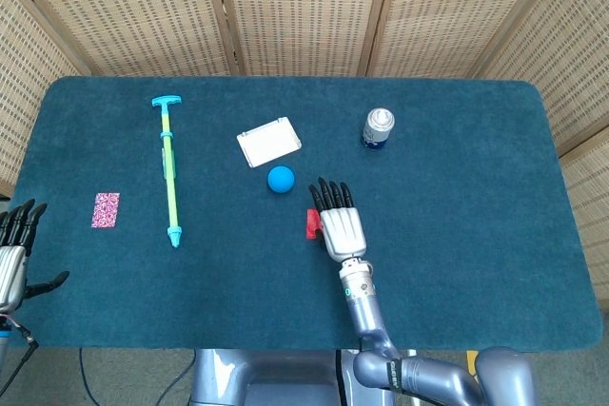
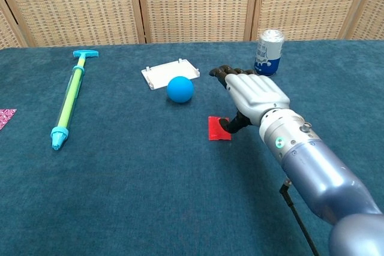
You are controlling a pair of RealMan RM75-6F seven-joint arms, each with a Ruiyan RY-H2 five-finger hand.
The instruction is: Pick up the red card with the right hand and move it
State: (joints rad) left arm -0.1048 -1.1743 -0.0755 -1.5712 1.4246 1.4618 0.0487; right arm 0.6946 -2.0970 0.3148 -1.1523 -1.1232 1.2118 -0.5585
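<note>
Red card: [image 2: 218,128] laid flat on the table [image 1: 457,235], near its middle, slightly toward the front edge; partly covered by the right hand in the head view [image 1: 311,223].
Right hand: [image 2: 252,93] held palm down just beside and over the card's right edge, fingers stretched out and apart, thumb reaching down toward the card; nothing is gripped; contact cannot be told.
Left hand: [image 1: 11,249] seen at the front left corner, fingers spread, nothing held.
Blue ball: [image 2: 180,89] placed just behind the card, beside the white tray [image 2: 170,73].
Can: [image 2: 269,52] stood upright toward the back edge.
Pump: [image 1: 170,169] laid toward the left edge.
Patterned card: [image 1: 106,209] laid nearest the left edge.
</note>
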